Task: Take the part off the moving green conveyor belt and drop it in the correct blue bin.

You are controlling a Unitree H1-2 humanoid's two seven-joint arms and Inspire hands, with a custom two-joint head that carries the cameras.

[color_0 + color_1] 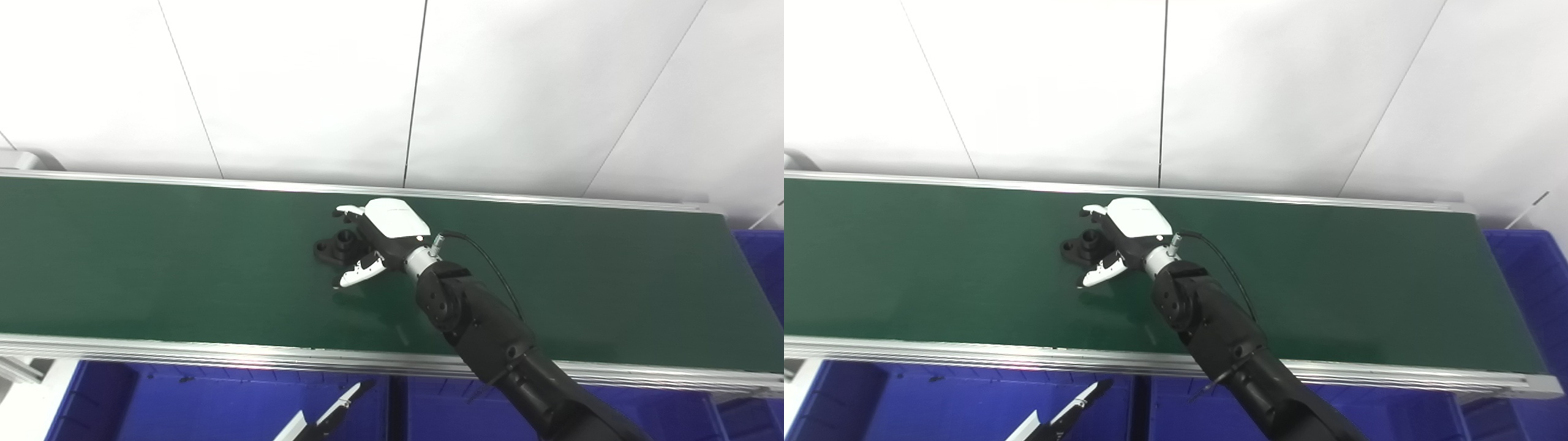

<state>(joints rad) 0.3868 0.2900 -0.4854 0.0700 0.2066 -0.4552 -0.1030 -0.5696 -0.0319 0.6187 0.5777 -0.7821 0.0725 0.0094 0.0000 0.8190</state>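
Below the belt (184, 275), blue bins (202, 404), contents seemingly none.

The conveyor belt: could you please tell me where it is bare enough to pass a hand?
The belt is bare left of the black part and right of the right hand. It is crowded mid-belt, where that hand's fingers surround the part. The left hand waits over the blue bins.

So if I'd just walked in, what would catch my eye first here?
Probably the robot's right hand, white-backed on a black arm, reaching over the middle of the long green conveyor belt with its fingers spread around a small black part. Whether it already grips the part is hard to tell. Next come the bright blue bins along the belt's near edge, where a fingertip of the left hand pokes up.
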